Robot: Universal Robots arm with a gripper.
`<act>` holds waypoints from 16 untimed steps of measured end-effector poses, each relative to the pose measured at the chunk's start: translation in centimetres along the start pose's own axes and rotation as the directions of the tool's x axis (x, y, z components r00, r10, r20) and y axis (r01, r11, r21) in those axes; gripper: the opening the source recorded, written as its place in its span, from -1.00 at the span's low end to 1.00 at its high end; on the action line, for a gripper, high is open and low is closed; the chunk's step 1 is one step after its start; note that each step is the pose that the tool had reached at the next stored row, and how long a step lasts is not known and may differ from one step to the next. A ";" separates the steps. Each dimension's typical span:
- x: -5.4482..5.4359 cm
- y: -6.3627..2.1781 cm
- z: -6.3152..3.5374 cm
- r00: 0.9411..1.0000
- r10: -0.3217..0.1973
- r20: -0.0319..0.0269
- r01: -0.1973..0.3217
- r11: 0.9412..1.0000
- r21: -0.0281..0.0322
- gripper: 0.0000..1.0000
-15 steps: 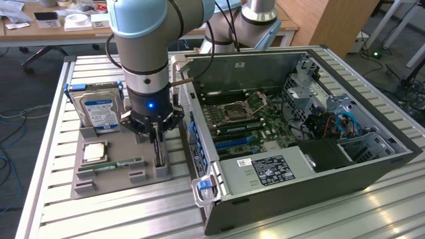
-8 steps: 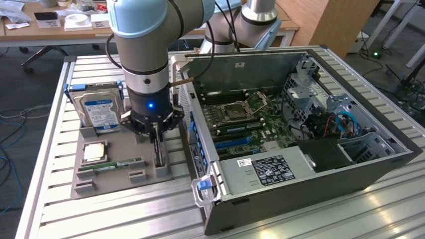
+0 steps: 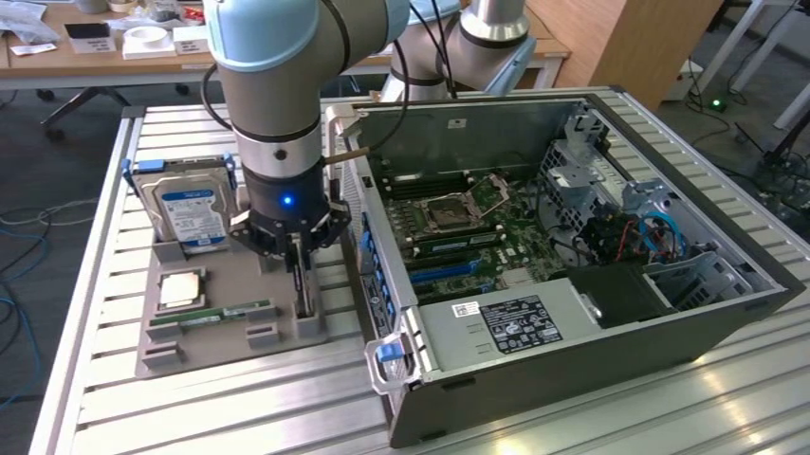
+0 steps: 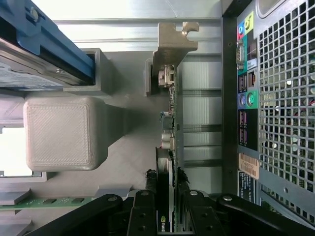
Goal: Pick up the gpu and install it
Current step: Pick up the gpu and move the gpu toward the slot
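pickup step: tool [image 4: 168, 199] pinches the upright gpu [image 4: 170, 123] in its tray [image 3: 215, 358] slot, so lifting likely calls for a straight pull upward

Arm's fingers [image 3: 291, 256] around upright gpu [image 3: 303, 299] in grey tray [image 3: 215, 355], beside open computer case [image 3: 570, 379]

Soft, even light fills the scene, with a faint shadow on the tray [image 3: 215, 353] under the gripper [image 3: 300, 282], a blue lamp [image 3: 287, 200] glowing just above it, and white glare washing out the table [image 4: 123, 9] beyond the gpu [image 4: 171, 98] and again past the case [image 3: 570, 372].
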State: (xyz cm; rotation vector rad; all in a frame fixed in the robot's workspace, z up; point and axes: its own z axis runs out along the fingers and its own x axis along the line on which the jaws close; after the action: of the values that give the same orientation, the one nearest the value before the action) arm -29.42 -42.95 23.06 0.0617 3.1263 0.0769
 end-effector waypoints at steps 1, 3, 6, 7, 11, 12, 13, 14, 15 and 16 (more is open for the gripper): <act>0.0 0.00 -0.08 1.000 0.000 0.000 0.000 1.000 0.000 -0.47; 0.0 0.02 -0.29 1.000 0.000 0.000 0.000 1.000 0.000 -0.47; 0.0 0.03 -0.63 1.000 0.000 0.000 0.000 1.000 0.000 -0.47; 0.0 0.04 -0.78 1.000 0.000 0.000 0.000 1.000 0.000 -0.47; 0.0 0.08 -1.60 1.000 0.000 0.000 0.000 1.000 0.000 -0.47; 0.0 0.09 -1.86 1.000 0.000 0.000 0.000 1.000 0.000 -0.47; 0.0 0.11 -2.15 1.000 0.000 0.000 0.000 1.000 0.000 -0.47; 0.0 0.12 -2.44 1.000 0.000 0.000 0.000 1.000 0.000 -0.47; 0.0 0.13 -2.71 1.000 0.000 0.000 0.000 1.000 0.000 -0.47; 0.0 0.15 -2.98 1.000 0.000 0.000 0.000 1.000 0.000 -0.47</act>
State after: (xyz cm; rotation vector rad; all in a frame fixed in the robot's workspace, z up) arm -29.42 -42.94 26.05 0.0616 3.1262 0.0769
